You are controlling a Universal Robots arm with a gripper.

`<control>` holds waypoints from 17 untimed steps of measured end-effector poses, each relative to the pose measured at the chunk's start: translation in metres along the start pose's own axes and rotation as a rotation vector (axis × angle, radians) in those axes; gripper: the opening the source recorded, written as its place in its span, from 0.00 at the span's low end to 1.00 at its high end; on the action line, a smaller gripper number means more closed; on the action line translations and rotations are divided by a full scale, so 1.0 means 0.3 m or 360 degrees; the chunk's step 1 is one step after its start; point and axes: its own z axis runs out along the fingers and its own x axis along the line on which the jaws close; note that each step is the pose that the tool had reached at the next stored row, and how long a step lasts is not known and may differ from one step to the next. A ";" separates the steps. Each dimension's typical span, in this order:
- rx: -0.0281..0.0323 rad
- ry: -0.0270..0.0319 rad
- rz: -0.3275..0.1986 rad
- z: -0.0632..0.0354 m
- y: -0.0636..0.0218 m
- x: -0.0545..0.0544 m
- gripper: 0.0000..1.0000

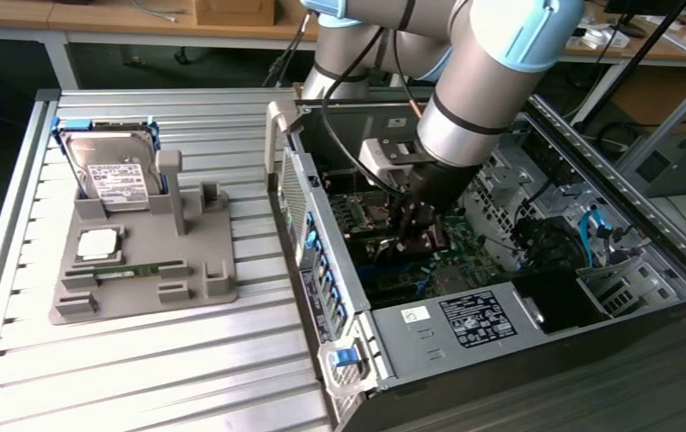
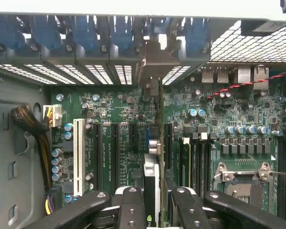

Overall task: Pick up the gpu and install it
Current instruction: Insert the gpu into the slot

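Pincer (image 2: 155,202) grips the gpu (image 2: 158,143) edge-on above the motherboard (image 2: 119,109), white slot (image 2: 78,157) and cable bundle (image 2: 33,129) alongside.

Electronics lab or computer-assembly workshop. An opened computer case (image 1: 500,297) lies on its side on a ribbed metal bench (image 1: 139,360), green circuit board (image 2: 124,138) exposed. Grey parts holder (image 1: 139,261) carries a hard drive (image 1: 109,171) and a memory stick (image 1: 127,269). Wooden desks (image 1: 103,18) with cables behind; grey robot arm (image 1: 487,81) overhead.
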 end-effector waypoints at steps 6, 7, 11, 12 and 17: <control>0.00002 -0.00002 0.0000 0.001 0.012 0.000 0.27; 0.00001 0.00000 0.0000 0.001 0.012 0.000 0.27; 0.00004 -0.00001 0.0000 -0.012 0.013 -0.001 0.27; 0.00002 0.00003 0.0000 -0.022 0.013 -0.001 0.27; 0.00002 0.00002 0.0000 -0.030 0.012 -0.002 0.27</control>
